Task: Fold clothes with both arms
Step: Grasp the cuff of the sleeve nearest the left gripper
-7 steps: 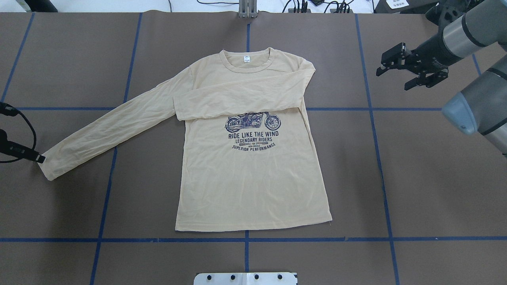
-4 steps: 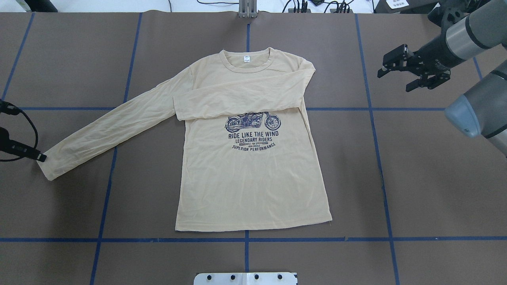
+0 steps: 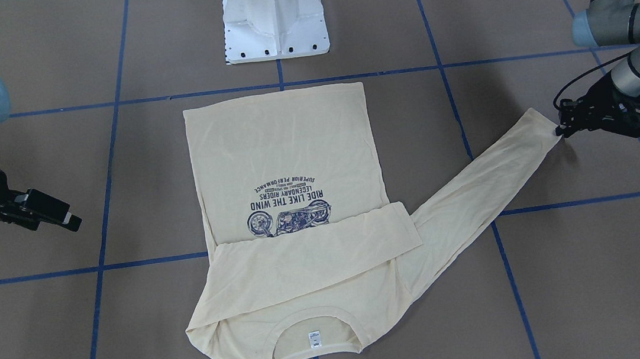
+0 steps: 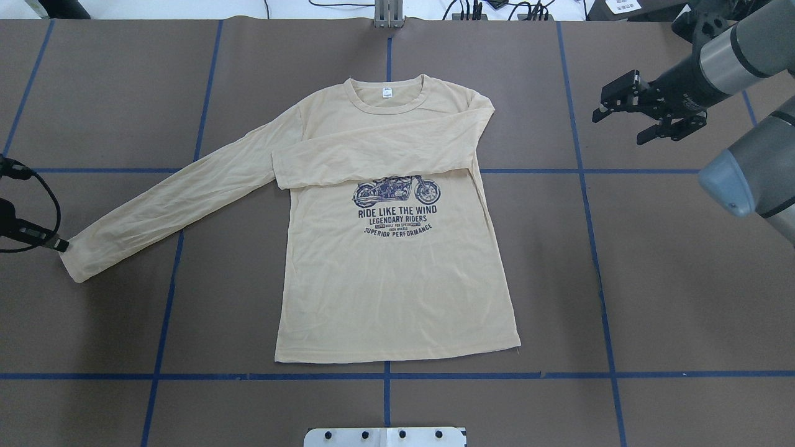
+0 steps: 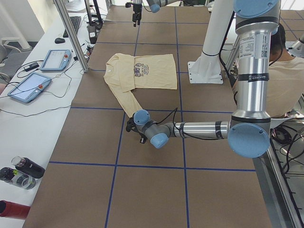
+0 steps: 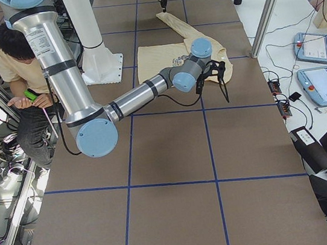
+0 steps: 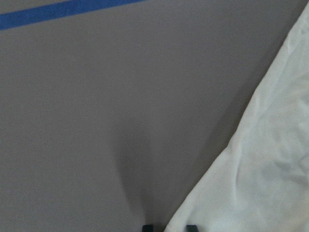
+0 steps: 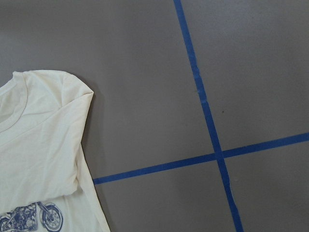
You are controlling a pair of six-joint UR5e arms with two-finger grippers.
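- While the shirt (image 4: 397,279) lies flat and print-up in the middle of the bench (image 4: 683,298), its folded sleeve (image 4: 372,158) crosses the chest.
- Its other sleeve (image 4: 168,205) stretches toward the bench's left edge.
- The left gripper (image 3: 560,130) touches that sleeve's cuff (image 4: 73,264); I cannot tell whether it is grasping.
- The right gripper (image 4: 617,127) hangs released, fingers spread, near the far right corner, well apart from the shirt.

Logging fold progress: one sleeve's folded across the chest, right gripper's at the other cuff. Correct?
No. The left gripper is at the other cuff, per the overhead view; the right gripper hovers off the shirt. One sleeve is folded across the chest.
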